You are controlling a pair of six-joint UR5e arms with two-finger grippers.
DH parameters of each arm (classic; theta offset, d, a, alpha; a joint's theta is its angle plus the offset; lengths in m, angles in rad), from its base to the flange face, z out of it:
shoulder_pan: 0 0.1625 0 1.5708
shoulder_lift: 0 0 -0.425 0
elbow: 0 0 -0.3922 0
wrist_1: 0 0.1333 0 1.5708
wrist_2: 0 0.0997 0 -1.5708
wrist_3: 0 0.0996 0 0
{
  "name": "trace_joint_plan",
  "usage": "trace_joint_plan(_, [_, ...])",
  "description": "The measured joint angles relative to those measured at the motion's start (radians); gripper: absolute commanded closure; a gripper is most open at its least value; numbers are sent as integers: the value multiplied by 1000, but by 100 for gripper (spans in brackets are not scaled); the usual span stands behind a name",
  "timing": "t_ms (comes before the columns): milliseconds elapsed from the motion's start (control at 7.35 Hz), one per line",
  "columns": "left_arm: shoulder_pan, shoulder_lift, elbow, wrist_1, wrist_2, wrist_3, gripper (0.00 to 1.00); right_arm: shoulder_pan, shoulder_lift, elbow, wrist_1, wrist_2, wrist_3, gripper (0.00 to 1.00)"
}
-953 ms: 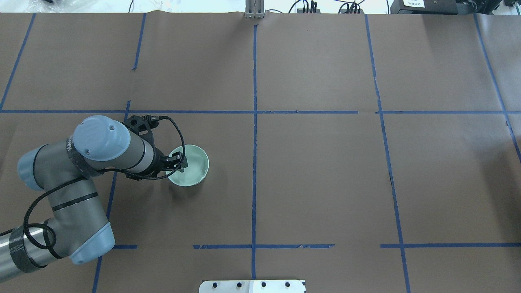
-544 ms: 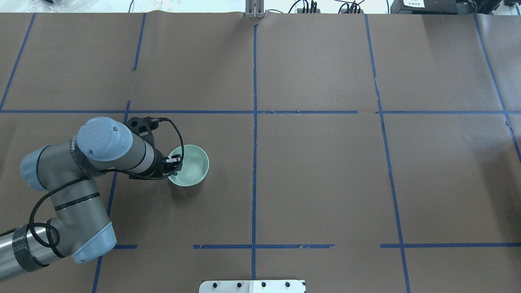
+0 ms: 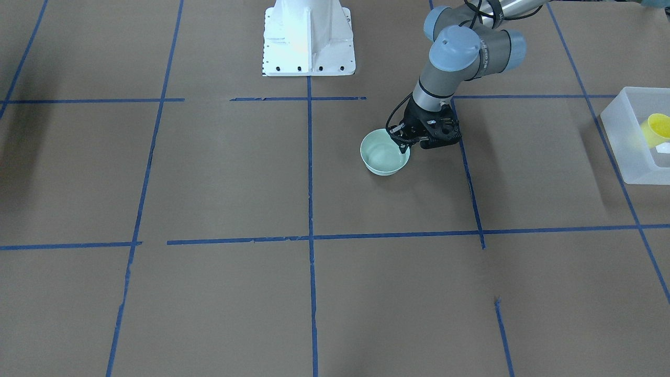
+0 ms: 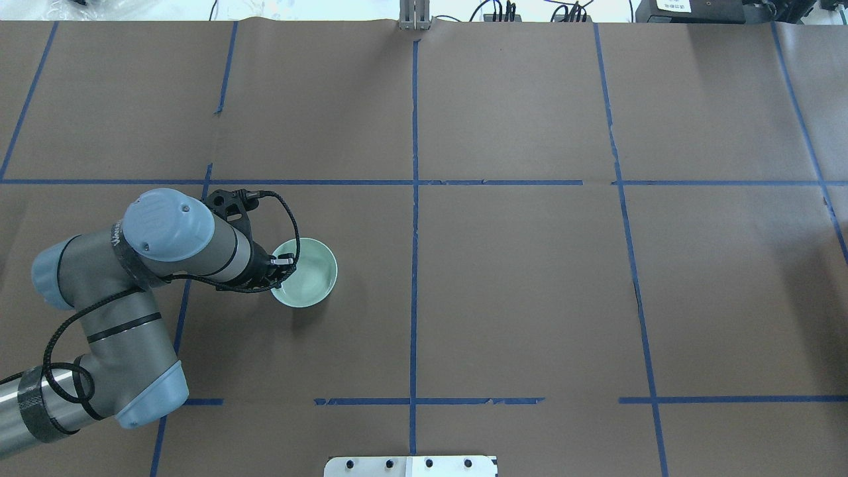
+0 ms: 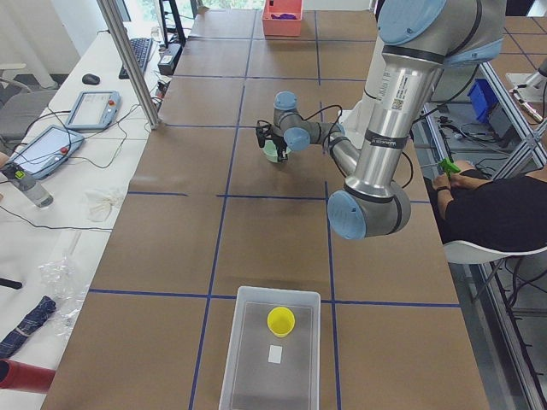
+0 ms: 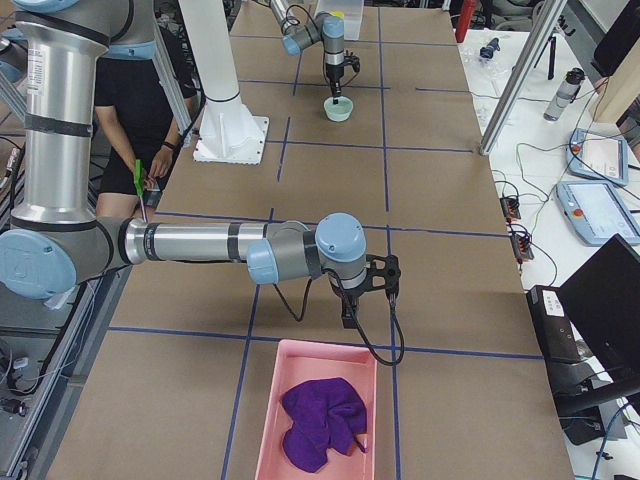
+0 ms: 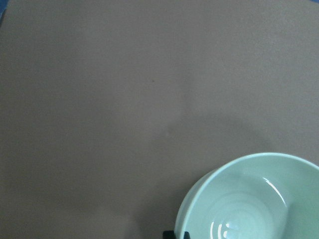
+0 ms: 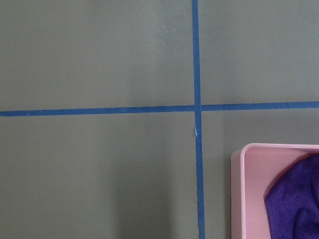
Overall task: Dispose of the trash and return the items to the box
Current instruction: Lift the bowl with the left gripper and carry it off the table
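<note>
The pale mint-green bowl [image 4: 308,275] stands upright on the brown table, left of centre; it also shows in the front view [image 3: 382,156] and the left wrist view [image 7: 254,199]. My left gripper [image 4: 283,264] points down over the bowl's near-left rim, shut on the rim with one finger inside and one outside [image 3: 403,146]. The yellow cup [image 3: 657,128] lies inside the frosted white box [image 3: 620,144], far to my left; both show in the exterior left view, the cup [image 5: 280,321] in the box [image 5: 232,342]. My right gripper [image 6: 349,318] hangs above the table; I cannot tell its state.
A pink tray [image 6: 268,400] holding a purple cloth [image 6: 320,420] sits just beside my right gripper, and shows in the right wrist view [image 8: 239,189]. A small white scrap [image 5: 275,353] lies in the box. The white robot base [image 3: 308,39] stands at the table's near edge.
My left gripper's fingers have closed from a wider gap onto the bowl's rim. The bowl has shifted slightly toward the arm.
</note>
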Motion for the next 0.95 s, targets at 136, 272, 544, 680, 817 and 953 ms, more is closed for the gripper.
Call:
trace_joint_plan(136, [-44, 3, -35, 30, -18, 9, 100, -8, 0, -1, 0, -7, 0, 0])
trace_joint_plan(272, [-105, 2, -71, 82, -29, 48, 100, -13, 0, -2, -1, -15, 0, 0])
trace_joint_plan(544, [-199, 5, -136, 188, -37, 184, 100, -15, -7, -13, -2, -22, -8, 0])
trace_joint_plan(680, [-242, 12, -145, 209, -48, 257, 100, -14, -11, -23, -2, -22, -27, 0])
trace_joint_plan(817, [-288, 23, -144, 219, -80, 341, 100, -13, -11, -32, -4, -19, -53, 0])
trace_joint_plan(953, [-343, 41, -139, 221, -118, 430, 100, -9, -7, -37, -22, -10, -70, 0])
